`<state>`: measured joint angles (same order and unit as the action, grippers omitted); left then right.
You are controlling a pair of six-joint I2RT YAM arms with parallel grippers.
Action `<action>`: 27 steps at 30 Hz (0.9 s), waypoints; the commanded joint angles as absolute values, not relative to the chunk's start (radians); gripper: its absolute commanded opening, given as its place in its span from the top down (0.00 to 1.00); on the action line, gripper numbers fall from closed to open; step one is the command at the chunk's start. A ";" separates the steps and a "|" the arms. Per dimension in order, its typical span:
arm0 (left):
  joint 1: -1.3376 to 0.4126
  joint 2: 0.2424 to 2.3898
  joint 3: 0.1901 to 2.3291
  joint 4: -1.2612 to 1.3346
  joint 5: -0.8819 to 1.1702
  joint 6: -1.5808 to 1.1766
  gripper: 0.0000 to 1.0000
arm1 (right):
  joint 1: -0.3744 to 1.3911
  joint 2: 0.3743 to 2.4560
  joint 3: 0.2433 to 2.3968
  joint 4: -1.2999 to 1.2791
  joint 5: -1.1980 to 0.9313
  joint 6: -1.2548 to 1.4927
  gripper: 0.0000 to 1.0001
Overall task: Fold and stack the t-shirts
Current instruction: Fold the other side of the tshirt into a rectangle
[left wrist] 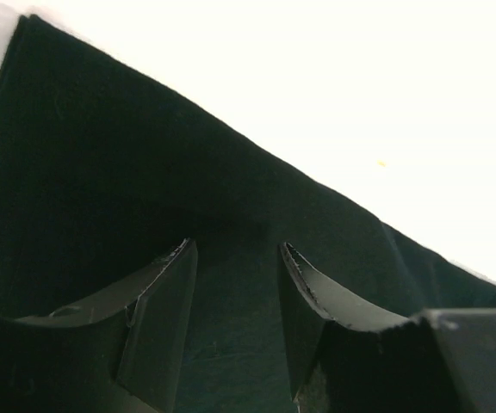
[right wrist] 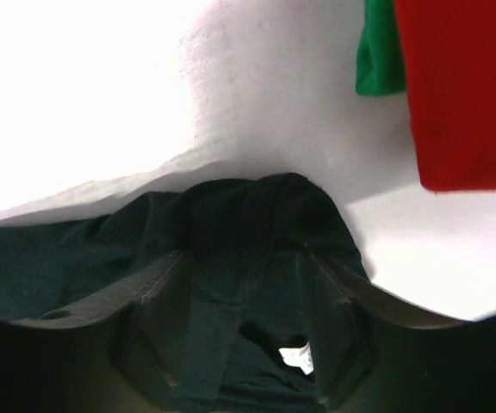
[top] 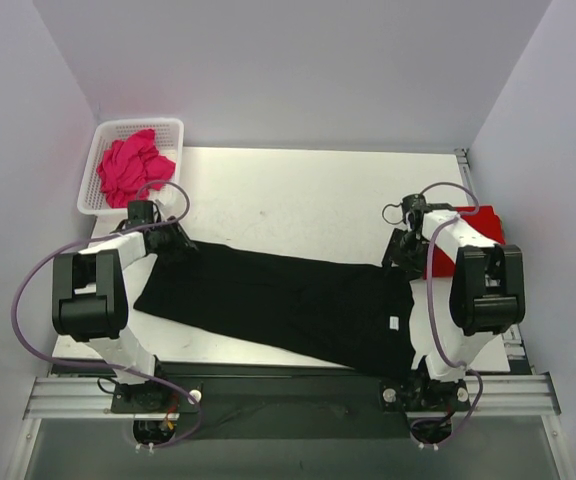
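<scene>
Black t-shirt (top: 278,300): long flat slanted strip

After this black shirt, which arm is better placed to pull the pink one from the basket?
Left. The left gripper sits at the black shirt's left end, just in front of the basket holding the pink shirt. The right gripper is across the table beside the red shirt.

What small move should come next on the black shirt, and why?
Probably close both pairs of fingers on the far edge of the black t-shirt. The left fingers and right fingers stand apart and low over the cloth, one pair at each end of that edge. The shirt lies spread out between them. Pinching both ends would likely let the arms lift and fold it.
</scene>
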<state>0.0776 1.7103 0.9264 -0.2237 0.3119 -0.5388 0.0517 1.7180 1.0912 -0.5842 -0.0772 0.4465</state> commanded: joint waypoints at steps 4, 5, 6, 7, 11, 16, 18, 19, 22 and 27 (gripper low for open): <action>0.113 1.738 0.899 -0.221 0.296 -0.545 0.47 | 0.038 1.756 1.121 -0.589 -0.032 0.451 0.68; 0.118 1.735 0.896 -0.238 0.288 -0.545 0.47 | 0.038 1.761 1.123 -0.589 -0.028 0.454 0.73; 0.126 1.732 0.894 -0.248 0.276 -0.542 0.47 | 0.035 1.763 1.120 -0.589 -0.023 0.459 0.79; 0.138 1.724 0.891 -0.261 0.253 -0.541 0.47 | 0.035 1.764 1.121 -0.591 -0.009 0.465 0.92; 0.166 1.694 0.865 -0.291 0.210 -0.535 0.47 | 0.029 1.763 1.115 -0.595 0.026 0.477 1.00; 0.176 1.684 0.835 -0.291 0.210 -0.526 0.47 | 0.026 1.763 1.118 -0.598 0.046 0.486 1.00; 0.175 1.687 0.841 -0.284 0.216 -0.519 0.47 | 0.026 1.770 1.121 -0.601 0.046 0.483 1.00; 0.175 1.686 0.844 -0.285 0.216 -0.517 0.47 | 0.025 1.770 1.124 -0.603 0.049 0.485 1.00; 0.175 1.664 0.859 -0.296 0.212 -0.514 0.47 | 0.026 1.769 1.131 -0.610 0.061 0.485 1.00; 0.175 1.600 0.902 -0.328 0.238 -0.511 0.36 | 0.028 1.747 1.158 -0.618 0.011 0.463 0.87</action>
<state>0.1532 1.6459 0.8722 -0.2516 0.3111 -0.5549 0.0391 1.7653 1.1130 -0.5644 -0.0326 0.4801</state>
